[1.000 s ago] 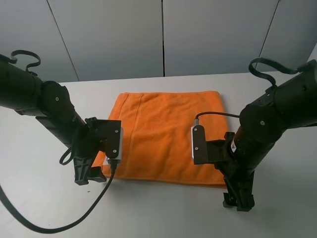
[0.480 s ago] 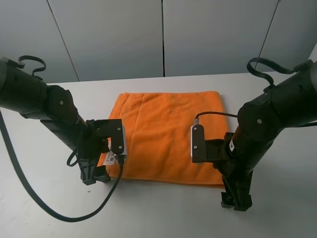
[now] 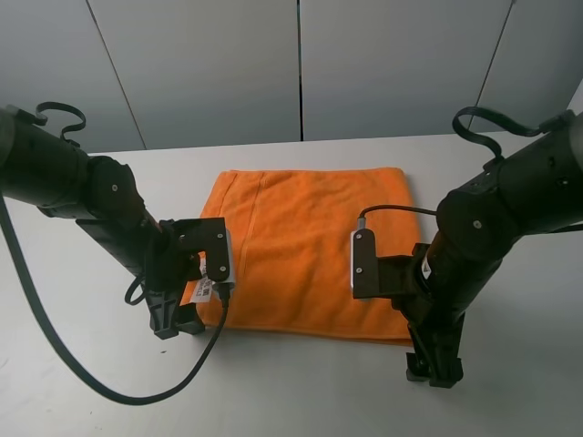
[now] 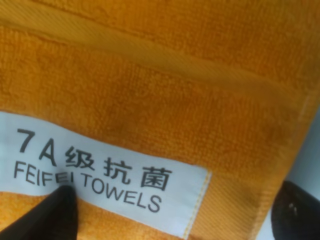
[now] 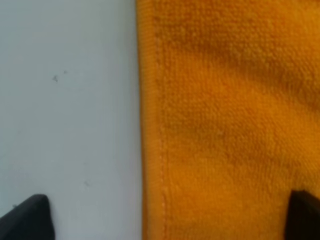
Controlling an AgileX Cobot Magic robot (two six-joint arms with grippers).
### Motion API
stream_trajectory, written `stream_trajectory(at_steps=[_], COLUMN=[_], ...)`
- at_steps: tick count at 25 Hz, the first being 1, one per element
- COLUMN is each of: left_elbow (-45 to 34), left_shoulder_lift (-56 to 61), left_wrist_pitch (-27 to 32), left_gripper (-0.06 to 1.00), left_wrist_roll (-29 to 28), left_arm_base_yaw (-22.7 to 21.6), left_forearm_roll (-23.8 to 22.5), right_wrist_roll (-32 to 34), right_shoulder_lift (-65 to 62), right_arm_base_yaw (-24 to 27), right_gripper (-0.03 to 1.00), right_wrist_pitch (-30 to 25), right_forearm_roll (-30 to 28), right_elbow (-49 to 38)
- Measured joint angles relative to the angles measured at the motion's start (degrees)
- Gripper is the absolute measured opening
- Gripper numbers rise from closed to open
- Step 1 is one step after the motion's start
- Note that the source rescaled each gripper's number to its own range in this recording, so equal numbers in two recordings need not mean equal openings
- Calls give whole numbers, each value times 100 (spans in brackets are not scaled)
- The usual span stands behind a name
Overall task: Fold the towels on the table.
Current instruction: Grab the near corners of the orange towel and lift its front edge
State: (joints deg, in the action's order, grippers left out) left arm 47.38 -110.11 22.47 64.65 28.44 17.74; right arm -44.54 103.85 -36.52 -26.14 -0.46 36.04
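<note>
Starting at the bottom of the high view, bare table [image 3: 301,405] lies nearest, and just above it the two arms have their tools down at the near edge of the orange towel [image 3: 301,237], which lies flat at the centre of the frame. The left gripper [image 3: 176,323], at lower left, sits at the towel's near left corner with its jaws spread and nothing held; its wrist view shows that corner filling the frame, the white label [image 4: 100,180] between the two dark tips. The right gripper [image 3: 435,369], at lower right, is likewise released and empty at the near right corner; its wrist view shows one tip over bare table and the other over cloth, so the jaws straddle the hem [image 5: 150,150]. This looks like the grasping step before a fold: both corners are bracketed but not yet pinched. The next move likely calls for closing both jaws together on cloth rather than table, then lifting evenly and carrying the near edge toward the far one at the upper centre, below the grey wall [image 3: 301,64]. Whether the towel is already doubled I cannot tell.
</note>
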Motion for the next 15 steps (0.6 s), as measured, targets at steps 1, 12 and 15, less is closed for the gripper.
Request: stream_trajectory(at_steps=[1, 12, 15], left_elbow=[0, 0, 0], left_shoulder_lift=[-9, -9, -13], left_wrist_pitch=[0, -50, -62], left_gripper=[100, 100, 100], left_wrist_roll=[0, -13, -13], left_arm_base_yaw=[0, 0, 0], left_forearm_roll=[0, 15, 30], right_wrist_roll=[53, 163, 188], right_shoulder_lift=[0, 0, 0], right_arm_base_yaw=[0, 0, 0], right_gripper=[100, 100, 100], right_wrist_pitch=[0, 90, 233], right_forearm_roll=[-15, -42, -42], right_elbow=[0, 0, 0])
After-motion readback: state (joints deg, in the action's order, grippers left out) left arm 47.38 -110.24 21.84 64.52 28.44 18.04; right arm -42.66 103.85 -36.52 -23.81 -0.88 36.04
